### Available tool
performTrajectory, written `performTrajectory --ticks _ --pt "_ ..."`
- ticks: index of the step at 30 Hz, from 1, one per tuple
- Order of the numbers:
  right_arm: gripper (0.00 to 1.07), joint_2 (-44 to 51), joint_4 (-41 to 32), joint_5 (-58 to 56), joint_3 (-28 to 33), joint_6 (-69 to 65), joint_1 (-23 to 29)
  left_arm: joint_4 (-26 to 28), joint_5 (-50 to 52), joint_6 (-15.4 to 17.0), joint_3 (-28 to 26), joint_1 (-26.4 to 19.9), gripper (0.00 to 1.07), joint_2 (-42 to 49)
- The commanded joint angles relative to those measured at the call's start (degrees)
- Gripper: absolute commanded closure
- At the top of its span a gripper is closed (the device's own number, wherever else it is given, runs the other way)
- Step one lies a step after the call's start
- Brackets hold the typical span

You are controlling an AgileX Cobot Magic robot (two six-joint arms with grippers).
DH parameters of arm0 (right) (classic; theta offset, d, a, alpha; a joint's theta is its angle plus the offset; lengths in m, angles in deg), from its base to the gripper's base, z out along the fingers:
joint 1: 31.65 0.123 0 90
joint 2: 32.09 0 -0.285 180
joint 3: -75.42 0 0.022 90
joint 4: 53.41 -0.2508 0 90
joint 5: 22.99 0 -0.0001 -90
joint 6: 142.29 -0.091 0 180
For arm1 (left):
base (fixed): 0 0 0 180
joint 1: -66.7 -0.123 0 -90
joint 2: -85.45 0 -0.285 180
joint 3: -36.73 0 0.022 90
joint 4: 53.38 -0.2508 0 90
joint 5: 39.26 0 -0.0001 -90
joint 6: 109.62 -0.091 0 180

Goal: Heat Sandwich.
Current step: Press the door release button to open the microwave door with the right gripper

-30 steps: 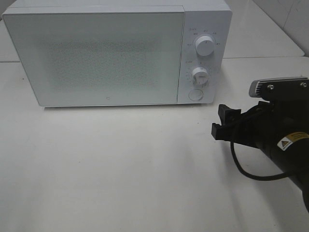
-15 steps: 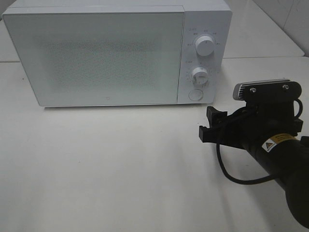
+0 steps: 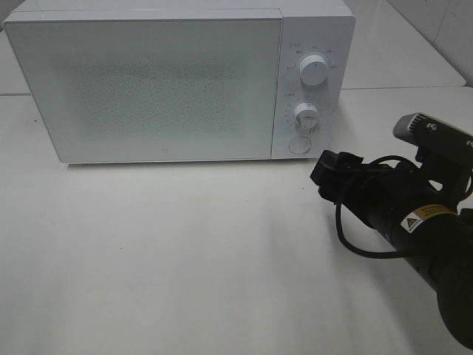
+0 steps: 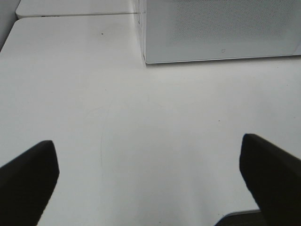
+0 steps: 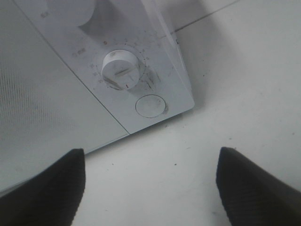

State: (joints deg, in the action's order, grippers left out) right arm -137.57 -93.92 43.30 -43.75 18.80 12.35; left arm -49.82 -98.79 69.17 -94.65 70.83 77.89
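- Three views checked; none shows the sandwich. It is not on the table [image 3: 185, 259]. Whether it sits behind the frosted door [image 3: 148, 85] of the microwave [image 3: 314, 22] cannot be told.
- Handling, as a judgement from the task alone: a sandwich should be light, soft and easily crushed, and its layers may slide apart. Take it with a gentle, wide hold across the crust edges, or lift it by whatever carries it.
- Left gripper [image 4: 146, 141]: fingers spread wide with nothing between them, low over bare table, near the microwave's front corner.
- Right gripper [image 5: 149, 160]: fingers spread and empty, pointed at the control panel, close to the round button [image 5: 150, 105] below the lower dial [image 5: 120, 69].
- Writing: print ringing the upper dial [image 3: 314, 72] and the lower dial is too small to read.
- The door's small mark [image 4: 222, 50] is illegible.
- Yellow warning label [image 3: 417, 219] on the right arm: triangle visible, text unreadable.
- No brand name found.
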Motion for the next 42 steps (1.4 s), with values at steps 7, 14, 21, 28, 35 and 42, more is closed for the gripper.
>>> performTrajectory --ticks 7,14,21,28,35,42 --pt "0.34 0.06 0.80 0.52 -0.40 -38.96 0.17 0.52 0.11 0.29 0.17 -0.17 0.05 1.32" --pt "0.45 0.06 0.80 0.52 -0.40 -53.74 0.17 0.52 0.11 0.29 0.17 -0.17 0.05 1.32" --pt "0.81 0.06 0.57 0.34 -0.40 -60.96 0.17 0.52 0.11 0.29 0.17 -0.17 0.05 1.32" --pt "1.07 0.06 0.06 -0.63 -0.40 -60.91 0.17 0.52 0.11 0.29 0.17 -0.17 0.05 1.32" --pt "1.07 0.06 -0.46 -1.38 -0.40 -61.02 0.17 0.52 0.11 0.29 0.17 -0.17 0.05 1.32" --pt "1.07 0.06 -0.92 -4.93 -1.26 -61.02 0.06 0.52 0.11 0.29 0.17 -0.17 0.05 1.32"
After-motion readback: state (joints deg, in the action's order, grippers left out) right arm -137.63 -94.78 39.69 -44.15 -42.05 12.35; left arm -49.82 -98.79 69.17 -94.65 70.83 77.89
